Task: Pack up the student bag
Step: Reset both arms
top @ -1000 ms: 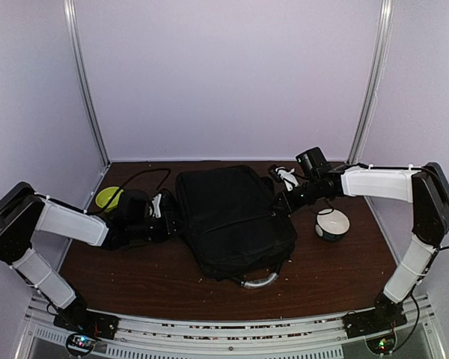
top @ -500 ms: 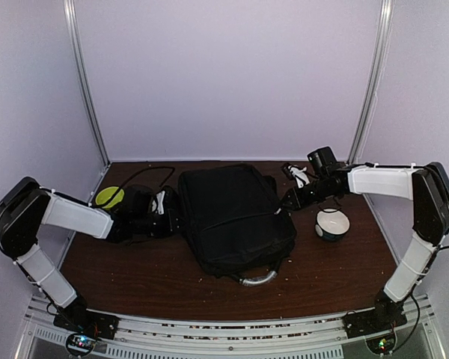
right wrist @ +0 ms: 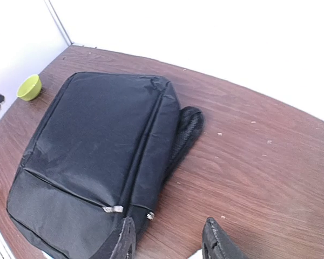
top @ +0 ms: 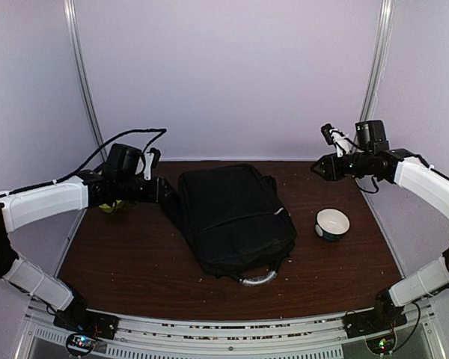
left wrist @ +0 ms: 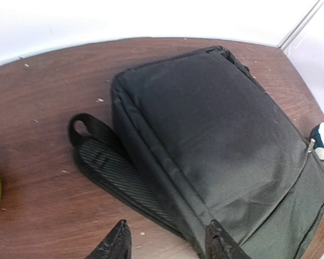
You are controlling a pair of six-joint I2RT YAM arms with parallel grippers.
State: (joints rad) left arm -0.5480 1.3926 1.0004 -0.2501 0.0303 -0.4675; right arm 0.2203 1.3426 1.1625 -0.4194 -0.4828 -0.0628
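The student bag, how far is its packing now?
Done: nothing that shows; the student bag lies flat on the table, apparently zipped shut. In hand: nothing; the left tool and the right tool hang open and empty, clear of it. Left: opening the bag and packing; whether the green bowl and the white bowl go in, I cannot tell.

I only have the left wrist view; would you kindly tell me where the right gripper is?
Observer: The right gripper is raised over the far right part of the table, open and empty.
Operator: Thank you. What is the white thing at my right edge?
Observer: A bowl, upright, to the right of the bag and apart from it.
Operator: Does the bag have a handle?
Observer: Yes, a grey handle at its near end.
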